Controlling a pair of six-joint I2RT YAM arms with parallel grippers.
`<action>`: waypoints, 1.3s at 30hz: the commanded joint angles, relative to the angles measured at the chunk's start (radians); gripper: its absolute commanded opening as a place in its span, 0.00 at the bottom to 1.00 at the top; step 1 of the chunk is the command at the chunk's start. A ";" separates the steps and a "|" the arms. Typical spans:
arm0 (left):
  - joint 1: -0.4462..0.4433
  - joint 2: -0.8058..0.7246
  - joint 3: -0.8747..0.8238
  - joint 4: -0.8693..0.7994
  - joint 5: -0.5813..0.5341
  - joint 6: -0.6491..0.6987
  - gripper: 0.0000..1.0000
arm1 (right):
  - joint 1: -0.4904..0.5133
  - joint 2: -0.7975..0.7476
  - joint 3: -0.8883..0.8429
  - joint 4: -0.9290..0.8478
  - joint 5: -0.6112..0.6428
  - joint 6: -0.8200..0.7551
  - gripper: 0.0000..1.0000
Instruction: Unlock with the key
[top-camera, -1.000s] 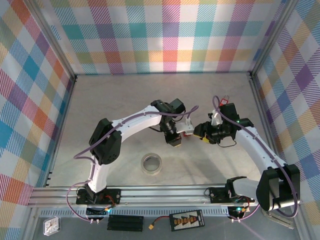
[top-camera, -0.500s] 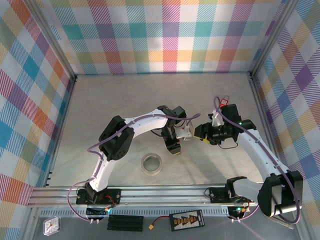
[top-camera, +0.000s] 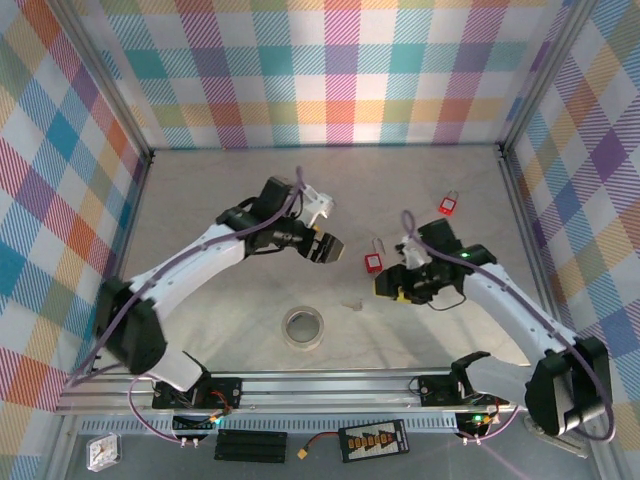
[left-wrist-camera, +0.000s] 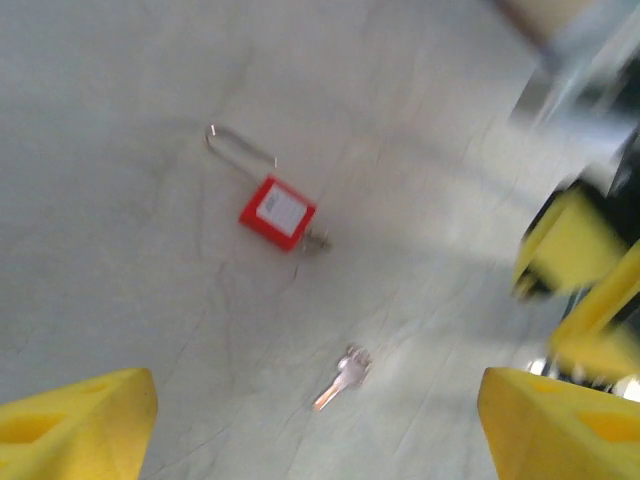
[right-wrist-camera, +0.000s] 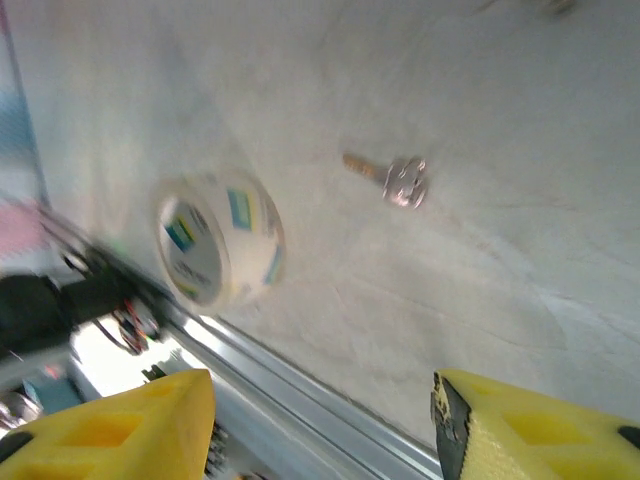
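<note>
**A:** Where was the key?

**B:** Flat on the desk, loose, between the tape roll and a red padlock. Nothing gripped it. The padlock lay on its side a little beyond the key, with nothing holding it either. The left wrist view was blurred but showed that its shackle was sprung.

**A:** And the pincers?

**B:** Both had their jaws apart and held nothing. The left pincer hung just left of the padlock. The right pincer sat just right of the key.

**A:** What could have gone wrong from there?

**B:** The key was thin and lay flush with the desk, so I judged fingers coming down on it might skid it away, perhaps towards the tape roll. The padlock was unanchored, so pushing a key into it with nothing bracing it would likely just slide it. There was also a second padlock near the far right, well apart from the first. The key might fit only one of them.

**A:** Counts?

**B:** Two red padlocks, one loose key, one tape roll and two pincers. Something small showed at the base of the nearer padlock, but I couldn't tell what it was.
</note>
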 joint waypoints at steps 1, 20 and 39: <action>-0.010 -0.116 -0.036 0.089 -0.102 -0.222 0.85 | 0.131 0.129 0.082 -0.050 0.137 -0.113 0.60; -0.010 -0.567 -0.045 -0.274 -0.450 -0.336 0.96 | 0.386 0.646 0.422 -0.086 0.508 -0.383 0.62; -0.010 -0.592 -0.045 -0.308 -0.499 -0.314 0.98 | 0.407 0.776 0.430 -0.087 0.555 -0.361 0.53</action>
